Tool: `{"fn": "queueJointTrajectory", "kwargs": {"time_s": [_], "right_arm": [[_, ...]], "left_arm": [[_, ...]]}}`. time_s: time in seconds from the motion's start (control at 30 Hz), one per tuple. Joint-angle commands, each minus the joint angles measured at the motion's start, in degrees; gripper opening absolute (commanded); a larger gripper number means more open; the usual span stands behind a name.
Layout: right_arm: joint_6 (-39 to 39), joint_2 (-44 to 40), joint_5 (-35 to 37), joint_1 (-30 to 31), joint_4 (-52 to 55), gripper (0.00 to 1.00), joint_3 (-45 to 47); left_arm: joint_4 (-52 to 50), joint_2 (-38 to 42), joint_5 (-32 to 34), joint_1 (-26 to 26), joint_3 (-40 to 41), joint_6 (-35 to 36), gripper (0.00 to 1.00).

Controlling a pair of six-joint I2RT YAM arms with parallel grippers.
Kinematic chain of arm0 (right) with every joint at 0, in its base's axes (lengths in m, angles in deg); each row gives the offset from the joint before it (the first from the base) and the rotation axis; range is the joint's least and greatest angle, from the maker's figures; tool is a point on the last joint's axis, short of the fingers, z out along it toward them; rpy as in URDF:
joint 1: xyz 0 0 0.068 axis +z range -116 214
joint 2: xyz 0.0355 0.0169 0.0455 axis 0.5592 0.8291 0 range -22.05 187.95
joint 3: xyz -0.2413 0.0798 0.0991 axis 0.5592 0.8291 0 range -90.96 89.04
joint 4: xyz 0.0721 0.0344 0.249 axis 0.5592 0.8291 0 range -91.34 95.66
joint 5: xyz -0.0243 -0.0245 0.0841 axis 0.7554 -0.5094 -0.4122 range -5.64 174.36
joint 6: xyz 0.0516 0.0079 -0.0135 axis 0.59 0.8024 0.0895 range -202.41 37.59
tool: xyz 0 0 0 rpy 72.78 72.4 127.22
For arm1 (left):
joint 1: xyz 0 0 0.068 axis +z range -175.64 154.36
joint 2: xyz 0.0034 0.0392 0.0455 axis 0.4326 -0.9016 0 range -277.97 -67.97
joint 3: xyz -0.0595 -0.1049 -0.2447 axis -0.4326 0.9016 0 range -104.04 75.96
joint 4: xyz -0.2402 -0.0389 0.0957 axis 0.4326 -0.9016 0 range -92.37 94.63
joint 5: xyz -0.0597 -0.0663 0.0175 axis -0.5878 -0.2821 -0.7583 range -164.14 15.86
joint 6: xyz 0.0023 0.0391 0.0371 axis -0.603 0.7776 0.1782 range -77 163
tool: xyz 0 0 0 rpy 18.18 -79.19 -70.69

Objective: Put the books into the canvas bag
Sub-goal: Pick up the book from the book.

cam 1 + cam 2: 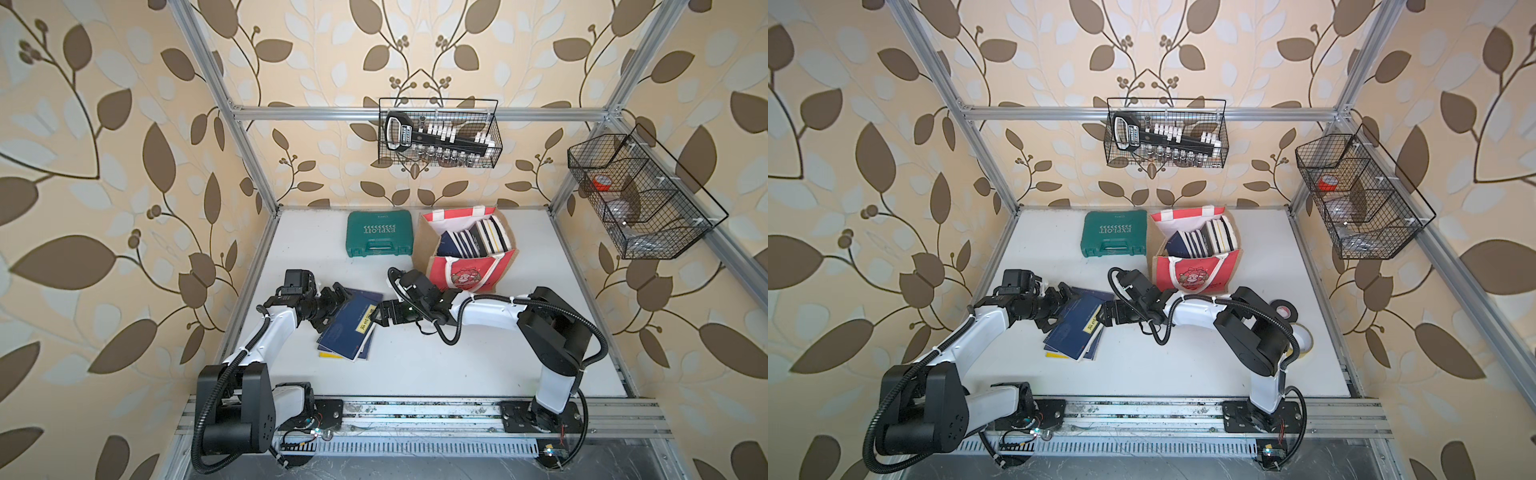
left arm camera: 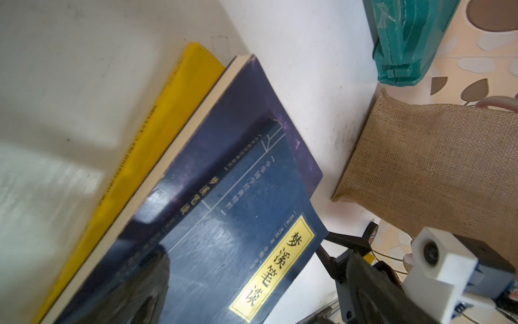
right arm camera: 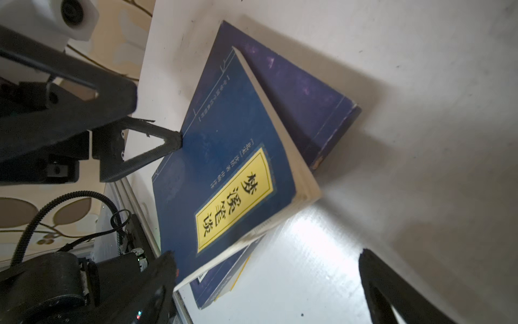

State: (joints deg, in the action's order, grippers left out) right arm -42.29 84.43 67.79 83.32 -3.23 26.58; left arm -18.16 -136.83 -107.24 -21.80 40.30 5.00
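Both grippers have their jaws spread wide and are holding nothing. The left gripper (image 1: 332, 309) is at the left side of the loose books (image 1: 349, 332), and in the right wrist view one of its fingertips (image 3: 171, 143) touches the top cover's edge. The right gripper (image 1: 379, 318) is at the pile's right side.

The pile lies left of the middle of the white worktop (image 1: 436, 365). You can count at least three thin paperbacks in it: two navy and one yellow at the bottom. The top book (image 3: 224, 179) is glossy navy with a yellow title label, and it sits askew with its cream page block showing.

The single canvas bag (image 1: 461, 276) stands near the back edge, right of centre. It is boxy, with coarse tan jute sides and a red printed front. The packed books (image 1: 473, 239) stand upright inside it, with striped dark and white edges too tight to count.

One green moulded tool case (image 1: 380, 232) lies beside the bag at the back edge. Two black wire baskets (image 1: 395, 162) hang above the worktop, and their contents are hard to make out. In a top view, two rolls of tape (image 1: 1285, 311) near the right edge are half hidden behind the right arm.
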Motion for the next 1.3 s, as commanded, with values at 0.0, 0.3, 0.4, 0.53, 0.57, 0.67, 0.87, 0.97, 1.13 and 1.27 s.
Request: {"fn": "queueJointTrajectory", "kwargs": {"time_s": [0.0, 0.3, 0.4, 0.53, 0.57, 0.67, 0.87, 0.97, 1.13, 1.27], "right_arm": [[0.2, 1.8, -1.8, -0.1, -0.7, 0.99, -0.1], [-0.7, 3.1, -5.3, -0.7, -4.5, 0.99, 0.0], [-0.3, 3.8, -6.4, -0.8, -5.3, 0.99, -0.5], [-0.7, 3.8, -6.8, -0.8, -5.6, 0.99, -0.2], [-0.8, 3.6, -6.8, -0.8, -5.7, 0.99, -0.1], [-1.1, 3.1, -6.5, -0.8, -5.7, 0.99, 0.6], [-1.2, 3.1, -6.8, -0.9, -6.2, 0.99, 1.2], [-1.4, 3.1, -7.0, -1.2, -6.2, 0.99, 1.2], [-1.1, 3.2, -8.0, -2.0, -7.5, 0.99, 1.9], [-0.6, 3.5, -8.8, -2.3, -8.6, 0.99, 2.3]], "left_arm": [[0.4, -0.1, -2.8, 0.4, 2.1, -1.0, 0.99], [-1.6, 1.8, -1.8, 0.2, 2.5, -1.0, 0.99], [-2.4, 0.9, -0.4, 0.2, 0.8, -0.1, 0.99], [-5.1, -2.4, 0.6, 0.2, -2.5, 1.6, 0.99], [-5.5, -2.8, 1.1, 0.3, -3.1, 1.8, 0.99], [-5.8, -3.1, 2.5, 0.3, -4.2, 1.7, 0.99], [-7.9, -5.5, 5.5, 0.4, -8.2, 1.8, 0.99], [-7.5, -6.4, 4.9, 0.4, -8.7, 1.7, 0.99], [-7.1, -6.4, 4.7, 0.4, -7.9, 1.6, 0.99], [-7.2, -6.8, 4.7, 0.4, -8.0, 2.0, 0.99]]}}
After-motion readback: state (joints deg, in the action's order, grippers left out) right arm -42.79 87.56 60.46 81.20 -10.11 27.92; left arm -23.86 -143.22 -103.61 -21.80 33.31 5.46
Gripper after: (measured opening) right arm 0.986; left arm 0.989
